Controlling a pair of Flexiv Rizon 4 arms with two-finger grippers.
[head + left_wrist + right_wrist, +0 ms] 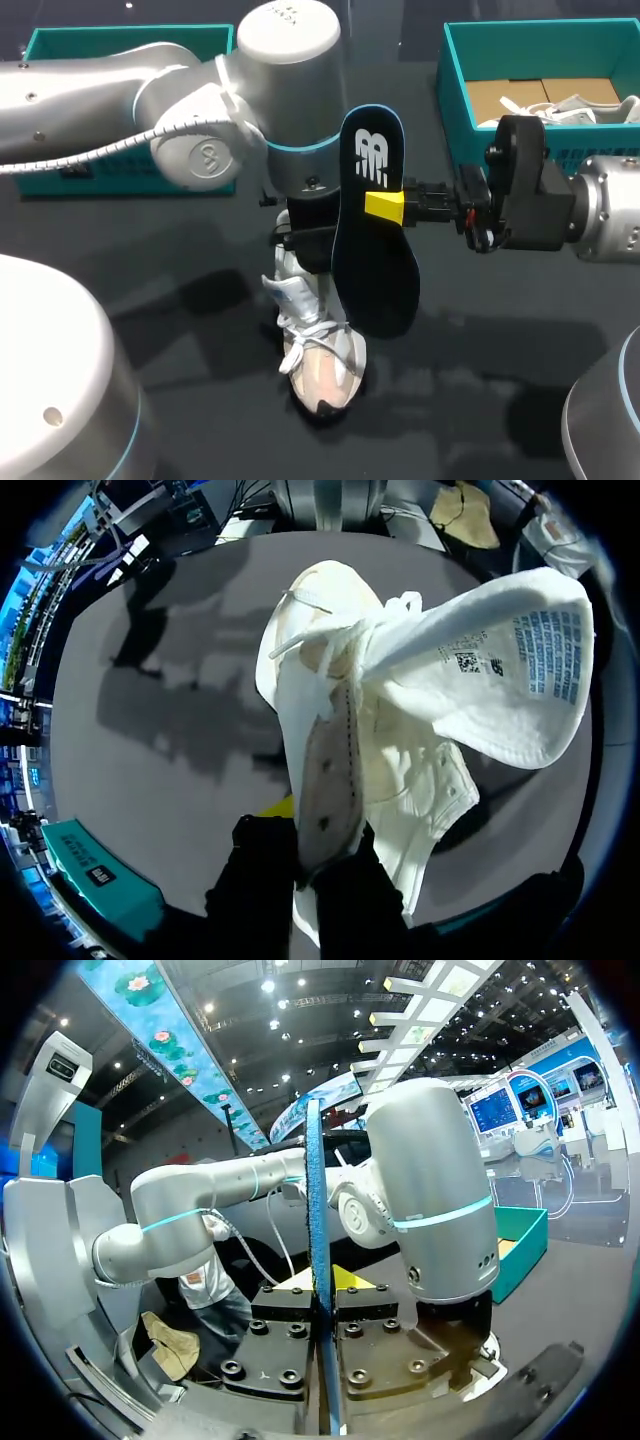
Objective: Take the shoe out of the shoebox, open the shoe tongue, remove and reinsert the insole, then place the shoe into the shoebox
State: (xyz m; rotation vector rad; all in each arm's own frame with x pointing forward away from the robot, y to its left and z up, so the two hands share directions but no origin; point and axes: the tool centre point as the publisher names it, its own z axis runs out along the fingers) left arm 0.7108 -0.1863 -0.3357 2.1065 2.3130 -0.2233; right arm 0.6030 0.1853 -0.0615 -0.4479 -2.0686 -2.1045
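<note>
A white shoe (320,355) stands sole-down on the dark table. My left gripper (300,238) is shut on the shoe's upper edge from above. In the left wrist view the eyelet flap (328,780) is pinched between the black fingers of the left gripper (318,858), and the tongue (500,670) is folded out with its label showing. My right gripper (388,205) is shut on the dark insole (375,240), held upright just right of the shoe. The insole (316,1210) shows edge-on between the right gripper's fingers (326,1305).
The teal shoebox (455,90) sits at the back right with cardboard and another white shoe (585,105) inside. A second teal box (120,45) stands at the back left, behind my left arm.
</note>
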